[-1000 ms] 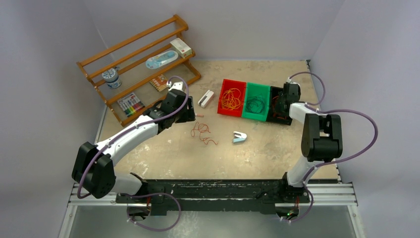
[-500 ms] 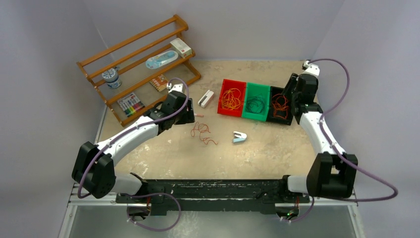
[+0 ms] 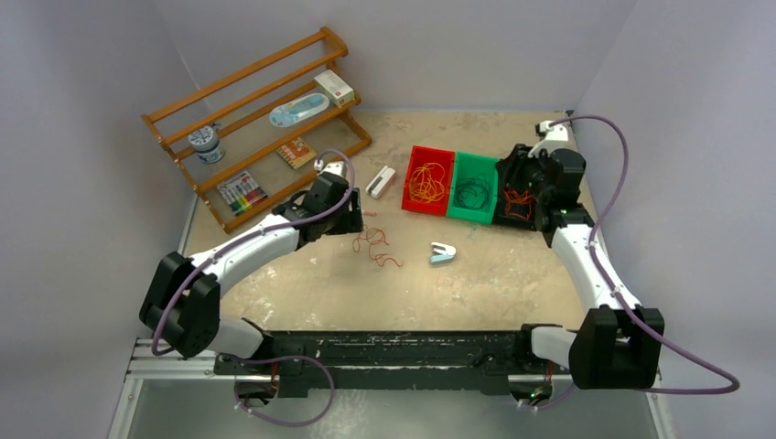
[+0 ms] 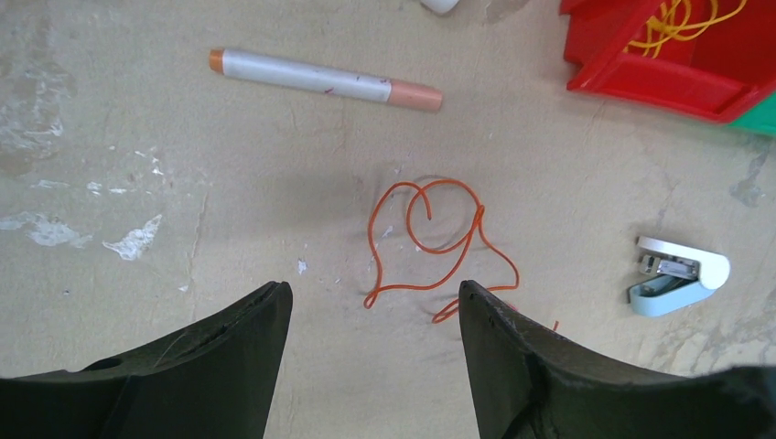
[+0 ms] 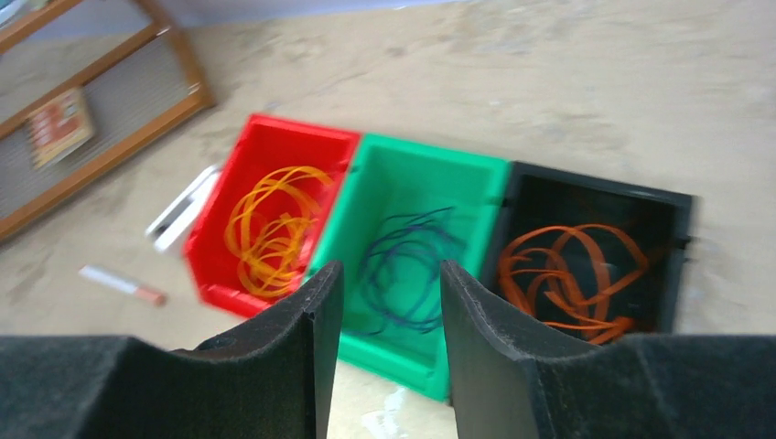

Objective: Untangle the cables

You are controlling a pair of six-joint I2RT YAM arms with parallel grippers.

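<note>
Right hand: now spread, empty, drawn back from black bin | orange cable left inside, sorted | left hand: spread above red-orange cable loose on counter, likely next.

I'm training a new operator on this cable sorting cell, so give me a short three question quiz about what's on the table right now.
1. Multiple choice: which bin holds the dark cable? A red, B green, C black.
2. True or false: the left fingers are shut on the loose red-orange cable.
3. Fill in: the row of bins has ___ bins, each holding cable.
Key: 1 B, the green bin. 2 False, they stand open, holding nothing. 3 Three.
</note>
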